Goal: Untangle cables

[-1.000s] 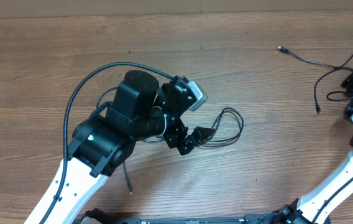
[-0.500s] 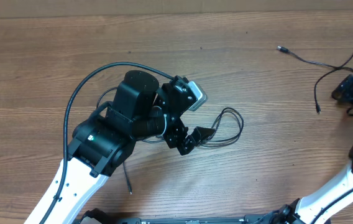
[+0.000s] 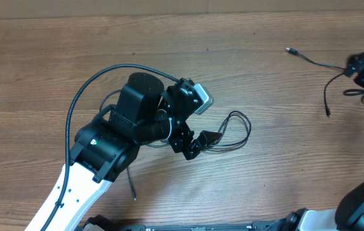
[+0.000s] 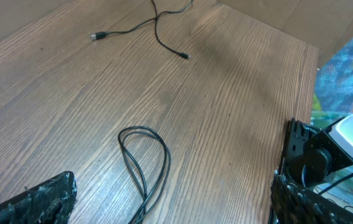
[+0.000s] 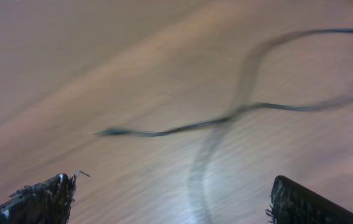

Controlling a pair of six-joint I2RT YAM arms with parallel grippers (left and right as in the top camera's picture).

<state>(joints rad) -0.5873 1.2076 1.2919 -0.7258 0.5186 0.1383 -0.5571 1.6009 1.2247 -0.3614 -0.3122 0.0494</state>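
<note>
The left gripper (image 4: 170,186) has its fingers (image 4: 36,200) spread wide with nothing clamped. A looped cable (image 4: 142,129) lies on the table (image 3: 41,77) between them. Its long axis runs straight ahead of the fingers, closed bend farthest out, and its strands trail back under the wrist.

The right gripper (image 5: 171,183) is also wide open and empty, above a second cable (image 3: 316,63) at the table's far right. That cable crosses its view from side to side and is blurred there.

The 2 cables lie well apart, and each arm is the nearer one to its own cable. Whether the loop's strands cross below the left wrist cannot be told.
</note>
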